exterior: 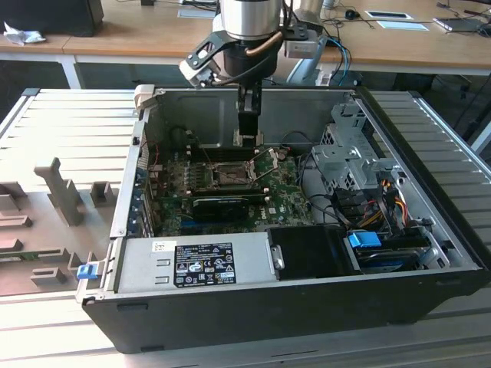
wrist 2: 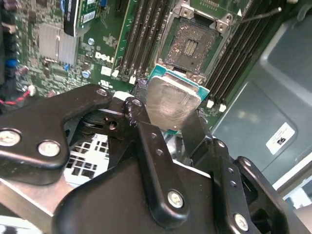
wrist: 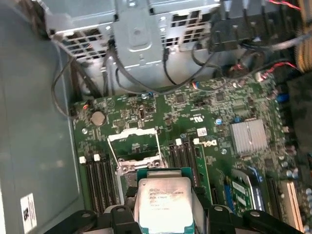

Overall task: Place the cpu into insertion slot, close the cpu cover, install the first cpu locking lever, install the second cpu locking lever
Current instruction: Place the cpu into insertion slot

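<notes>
My gripper [exterior: 248,138] hangs inside the open computer case, close to its back wall and a little above the motherboard. It is shut on the cpu [wrist 2: 171,100], a flat silvery square on a green base, pinched at two opposite edges by the black fingers [wrist 2: 146,131]. The first wrist view looks down on the cpu [wrist: 163,201]. The insertion slot [wrist 2: 192,41] lies uncovered, its dark centre showing, just ahead of the held chip. In the exterior view the insertion slot [exterior: 230,178] is just in front of the gripper. The cpu cover [wrist: 134,146] stands flipped open. A thin locking lever [wrist 2: 258,14] sticks up beside the slot.
A grey power supply box [exterior: 192,264] fills the case's near side, with a long black expansion card [exterior: 222,203] between it and the slot. Memory slots [wrist 2: 146,29] flank the socket. A metal drive cage [exterior: 349,157] and cable bundles [exterior: 383,203] sit at the exterior view's right.
</notes>
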You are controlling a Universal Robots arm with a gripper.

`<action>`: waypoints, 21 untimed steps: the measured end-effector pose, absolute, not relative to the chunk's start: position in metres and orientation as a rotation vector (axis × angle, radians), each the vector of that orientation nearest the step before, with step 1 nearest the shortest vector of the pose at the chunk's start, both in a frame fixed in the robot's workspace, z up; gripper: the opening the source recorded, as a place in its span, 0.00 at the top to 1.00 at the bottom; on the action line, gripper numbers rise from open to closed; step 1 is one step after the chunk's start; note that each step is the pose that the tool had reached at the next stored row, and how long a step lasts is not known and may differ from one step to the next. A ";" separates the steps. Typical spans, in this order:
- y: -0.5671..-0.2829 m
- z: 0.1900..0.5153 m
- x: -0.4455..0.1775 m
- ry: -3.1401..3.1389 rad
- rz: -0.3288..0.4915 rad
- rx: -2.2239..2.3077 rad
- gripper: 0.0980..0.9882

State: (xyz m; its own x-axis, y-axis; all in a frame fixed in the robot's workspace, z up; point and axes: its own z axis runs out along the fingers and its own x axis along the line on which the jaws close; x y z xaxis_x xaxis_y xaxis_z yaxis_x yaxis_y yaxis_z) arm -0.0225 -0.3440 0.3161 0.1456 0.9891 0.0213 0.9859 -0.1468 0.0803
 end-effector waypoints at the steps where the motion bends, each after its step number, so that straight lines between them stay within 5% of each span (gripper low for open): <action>1: -0.344 0.316 -0.023 2.042 0.107 2.324 0.52; 21: -0.344 0.296 -0.029 2.186 0.106 2.200 0.52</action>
